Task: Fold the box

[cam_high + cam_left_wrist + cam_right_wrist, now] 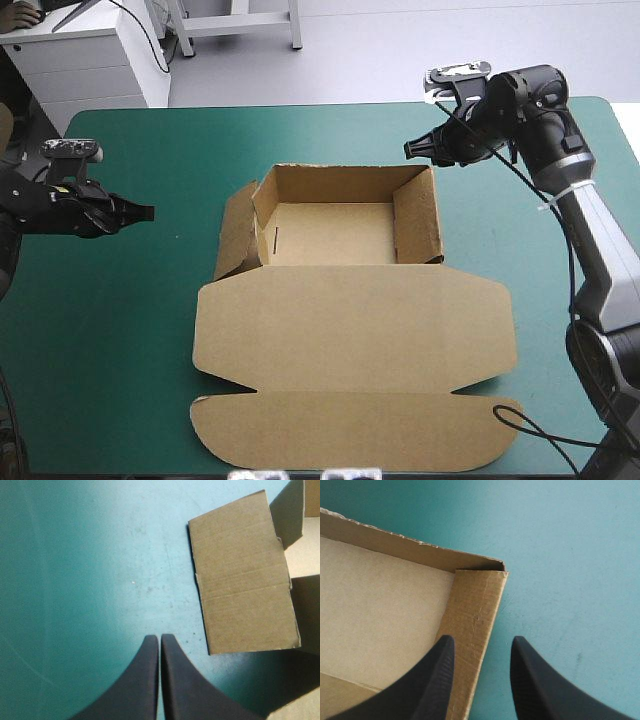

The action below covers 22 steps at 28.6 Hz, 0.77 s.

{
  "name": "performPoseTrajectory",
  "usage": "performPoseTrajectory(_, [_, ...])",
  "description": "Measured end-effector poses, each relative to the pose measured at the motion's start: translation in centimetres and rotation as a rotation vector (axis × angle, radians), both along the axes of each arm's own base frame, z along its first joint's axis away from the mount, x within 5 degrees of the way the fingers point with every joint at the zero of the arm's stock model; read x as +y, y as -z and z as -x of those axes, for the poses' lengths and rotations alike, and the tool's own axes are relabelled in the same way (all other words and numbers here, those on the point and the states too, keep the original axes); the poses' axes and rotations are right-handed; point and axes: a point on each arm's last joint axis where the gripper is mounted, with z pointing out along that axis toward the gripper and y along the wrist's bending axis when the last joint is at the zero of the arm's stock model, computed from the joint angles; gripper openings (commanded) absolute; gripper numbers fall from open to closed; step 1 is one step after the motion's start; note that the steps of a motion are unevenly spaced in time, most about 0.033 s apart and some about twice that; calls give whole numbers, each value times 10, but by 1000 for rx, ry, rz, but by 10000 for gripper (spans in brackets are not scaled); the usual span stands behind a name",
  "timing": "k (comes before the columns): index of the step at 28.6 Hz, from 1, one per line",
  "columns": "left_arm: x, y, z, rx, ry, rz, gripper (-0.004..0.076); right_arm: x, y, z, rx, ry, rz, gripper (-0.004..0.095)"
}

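Left gripper (146,212): left of the box (350,320) and apart from it. In its wrist view we see it closed to a point (159,638), holding nothing.
Cover (110,330): teal-green, and bare between that gripper and the box.
Flap (236,236): on the box's left side, leaning outward. We cannot tell what lies under it.
Box: mid-table, an open tray with its lid (355,325) flat on the near side. Both wrist views cut it off.
Right gripper (410,150): at the box's far right corner, spread apart (482,642), with the right wall's (472,620) outer edge not yet in the gap. The fingers are still above the wall.
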Motion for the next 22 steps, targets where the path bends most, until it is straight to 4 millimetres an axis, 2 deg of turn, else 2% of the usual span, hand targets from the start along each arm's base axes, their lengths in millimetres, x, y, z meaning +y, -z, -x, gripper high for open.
performPoseTrajectory(7, [-1, 2, 3, 39, 17, 7, -8, 3, 27, -4, 99, 14, -11, 346])
performPoseTrajectory(13, [-2, 3, 5, 63, 27, 12, -8, 10, 66, -20, 203, 16, -1, 347])
performPoseTrajectory(22, [-3, 4, 7, 84, 35, 16, -8, 17, 112, -41, 310, 25, 17, 347])
